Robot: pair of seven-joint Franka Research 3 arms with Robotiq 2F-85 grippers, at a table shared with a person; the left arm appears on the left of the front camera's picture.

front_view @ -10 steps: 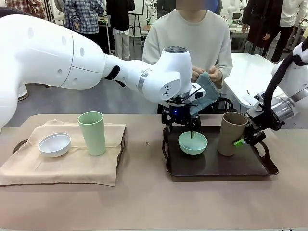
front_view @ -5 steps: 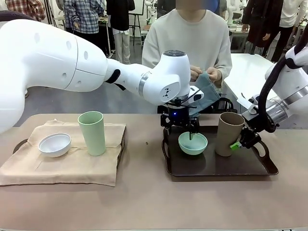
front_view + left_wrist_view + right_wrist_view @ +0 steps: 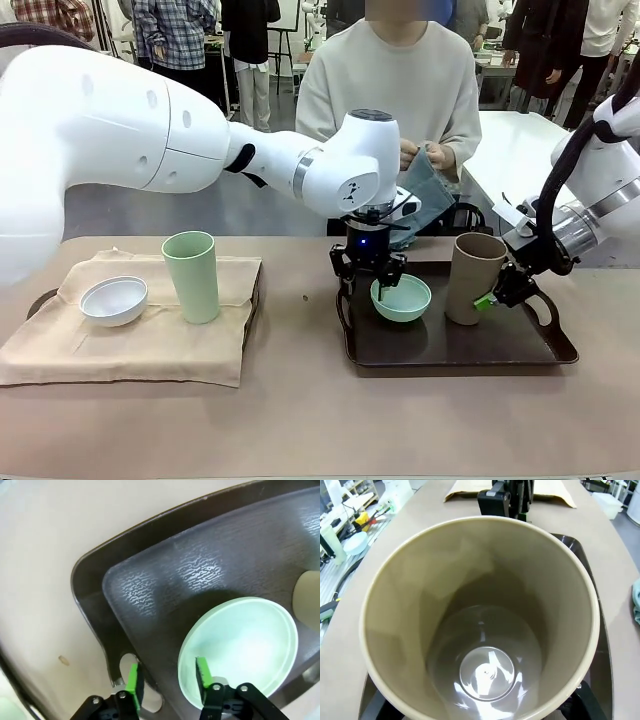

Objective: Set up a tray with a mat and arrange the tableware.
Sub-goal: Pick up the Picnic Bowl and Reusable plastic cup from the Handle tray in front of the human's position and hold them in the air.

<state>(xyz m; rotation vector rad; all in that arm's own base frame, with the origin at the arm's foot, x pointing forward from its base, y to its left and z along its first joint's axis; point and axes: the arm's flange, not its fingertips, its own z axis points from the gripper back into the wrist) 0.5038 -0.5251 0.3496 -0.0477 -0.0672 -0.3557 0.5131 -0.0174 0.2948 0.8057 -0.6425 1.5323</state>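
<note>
Front view: the mint green bowl (image 3: 401,297) stands in the far-left part of a bare dark tray (image 3: 450,350). The tan-brown cup (image 3: 478,278) stands just beside it, to the robot's right, on the same tray. No mat lies under either.

Left wrist view: the left gripper (image 3: 166,677) straddles the bowl's rim with its fingers apart. One green pad is inside the bowl and the other is outside, over the tray's handle cut-out. A gap shows between the outer pad and the rim, so nothing is clamped.

The right gripper (image 3: 490,296) sits against the cup's outer wall. Whether it is clamped on the cup cannot be told.

On the far side, the person's hands (image 3: 425,155) hold a blue-grey cloth (image 3: 432,195) above the tray's far edge. Well apart to the left, a white bowl (image 3: 113,300) and a pale green cup (image 3: 192,277) stand on a beige mat (image 3: 150,350).

Step in hand, as judged: taking hold of the tableware on the unlined tray, probably so the cloth can go down.

Next move: close the left fingers on the rim. Lift vertically, clear of the tray wall and the cup.
</note>
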